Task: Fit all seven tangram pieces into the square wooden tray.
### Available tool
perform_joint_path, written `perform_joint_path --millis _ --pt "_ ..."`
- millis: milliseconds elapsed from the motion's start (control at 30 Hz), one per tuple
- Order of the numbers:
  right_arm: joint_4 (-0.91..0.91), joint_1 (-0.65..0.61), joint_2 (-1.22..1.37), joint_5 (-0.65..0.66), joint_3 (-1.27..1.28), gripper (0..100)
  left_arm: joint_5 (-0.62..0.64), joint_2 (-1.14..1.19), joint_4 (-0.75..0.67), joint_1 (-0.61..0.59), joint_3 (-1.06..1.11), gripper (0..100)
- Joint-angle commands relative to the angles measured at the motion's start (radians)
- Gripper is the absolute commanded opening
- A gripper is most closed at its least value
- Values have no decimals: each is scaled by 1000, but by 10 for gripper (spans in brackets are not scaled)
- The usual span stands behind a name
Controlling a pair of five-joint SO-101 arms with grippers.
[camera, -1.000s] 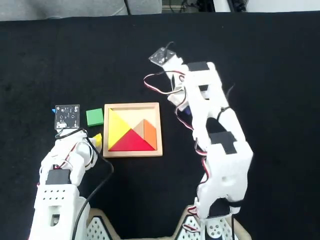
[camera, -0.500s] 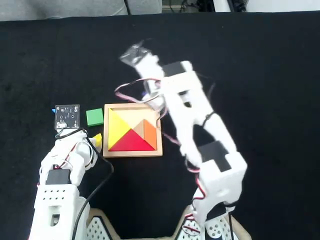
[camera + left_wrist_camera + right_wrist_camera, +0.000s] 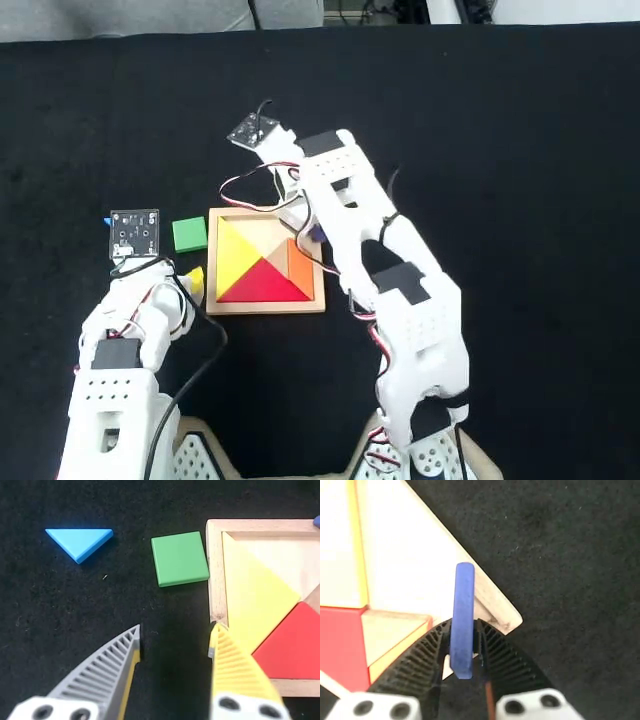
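Jaws of my right gripper (image 3: 462,630) are clamped on a dark blue piece (image 3: 464,615), held on edge above the far right corner of the wooden tray (image 3: 265,308). Jaws of my left gripper (image 3: 175,630) stand apart with nothing between them, just left of the tray's near left corner; its yellow finger lies against the left rim.

Tray contents, by size:
- A yellow triangle (image 3: 235,255) fills the tray's left side.
- A red triangle (image 3: 262,285) lies along its near side, touching the yellow one.
- An orange piece (image 3: 300,265) sits by the right rim.
- The far part of the tray shows bare wood.

Outside the tray, on the black table (image 3: 520,150), a green square (image 3: 180,558) lies just beside the left rim near the far corner. A light blue triangle (image 3: 80,541) lies farther left of the tray, apart from the square.
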Motion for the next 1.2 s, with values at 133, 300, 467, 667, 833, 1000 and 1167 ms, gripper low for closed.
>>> perform_joint_path --millis 133,300,467,667,833,1000,1167 --pt "46 -66 -15 -11 -61 11 -8 -11 -9 13 -12 223" --pt "20 -66 -13 -32 -61 11 -8 -11 -9 13 -12 223" --pt "17 -71 -13 -64 -62 12 -8 -11 -9 13 -12 223" --pt "23 -72 -12 -66 -59 16 -8 -11 -11 13 -12 223" --pt "26 -74 -13 -66 -58 25 -8 -11 -11 13 -12 223" --pt "52 -89 -15 -66 -65 201 -8 -11 -12 13 -12 223" --pt "54 -104 -15 -60 -64 167 -8 -11 -12 13 -12 223"
